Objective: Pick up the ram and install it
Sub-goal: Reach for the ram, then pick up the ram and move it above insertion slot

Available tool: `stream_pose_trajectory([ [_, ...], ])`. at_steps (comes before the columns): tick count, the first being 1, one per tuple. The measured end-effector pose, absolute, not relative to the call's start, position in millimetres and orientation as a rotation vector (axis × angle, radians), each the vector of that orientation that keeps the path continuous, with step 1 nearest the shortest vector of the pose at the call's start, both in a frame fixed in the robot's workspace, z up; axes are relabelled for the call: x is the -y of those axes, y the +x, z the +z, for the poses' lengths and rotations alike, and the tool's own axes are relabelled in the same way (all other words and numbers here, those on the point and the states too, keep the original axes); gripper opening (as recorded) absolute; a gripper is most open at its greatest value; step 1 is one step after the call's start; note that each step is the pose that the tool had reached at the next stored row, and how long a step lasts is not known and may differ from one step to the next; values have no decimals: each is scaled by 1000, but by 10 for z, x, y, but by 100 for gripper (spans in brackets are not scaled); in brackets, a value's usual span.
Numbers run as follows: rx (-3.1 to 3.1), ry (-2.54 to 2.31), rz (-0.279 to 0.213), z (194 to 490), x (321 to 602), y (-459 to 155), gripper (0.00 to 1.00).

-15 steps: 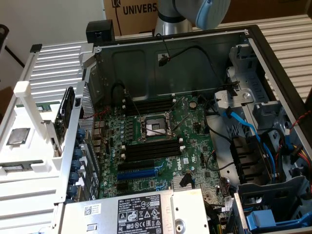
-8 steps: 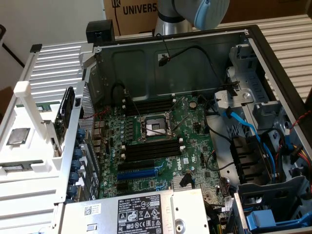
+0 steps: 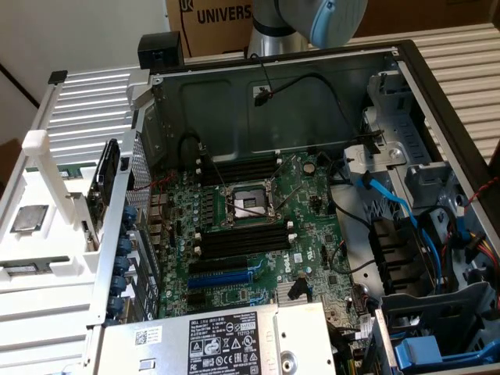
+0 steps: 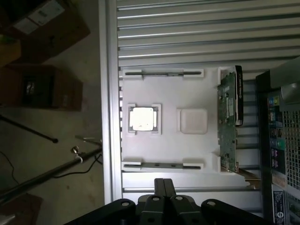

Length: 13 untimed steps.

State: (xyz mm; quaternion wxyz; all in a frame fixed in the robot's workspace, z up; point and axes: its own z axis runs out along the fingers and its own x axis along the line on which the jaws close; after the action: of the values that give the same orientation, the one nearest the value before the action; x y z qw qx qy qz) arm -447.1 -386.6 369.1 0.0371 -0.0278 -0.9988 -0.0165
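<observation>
- The gripper (image 4: 163,183) is hanging over one edge of the white tray (image 4: 168,140), jaws pressed together and gripping nothing.
- The ram (image 4: 161,165) is lying in the tray's cradle along that same edge, closest to the fingertips.
- By my judgement, a clean pick is calling for parted jaws, squared across the stick's long sides.

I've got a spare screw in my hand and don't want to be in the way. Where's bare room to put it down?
The slatted table beside the white tray is bare, and so is the tray's blank square beside the chip. Inside the computer case, cables crowd the exterior view's right.
</observation>
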Motion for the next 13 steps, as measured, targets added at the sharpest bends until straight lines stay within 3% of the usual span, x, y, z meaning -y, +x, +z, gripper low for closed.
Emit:
stream_pose_trajectory([
  [13, 3062, -81, -50, 3688, 3863, -4550, 10],
])
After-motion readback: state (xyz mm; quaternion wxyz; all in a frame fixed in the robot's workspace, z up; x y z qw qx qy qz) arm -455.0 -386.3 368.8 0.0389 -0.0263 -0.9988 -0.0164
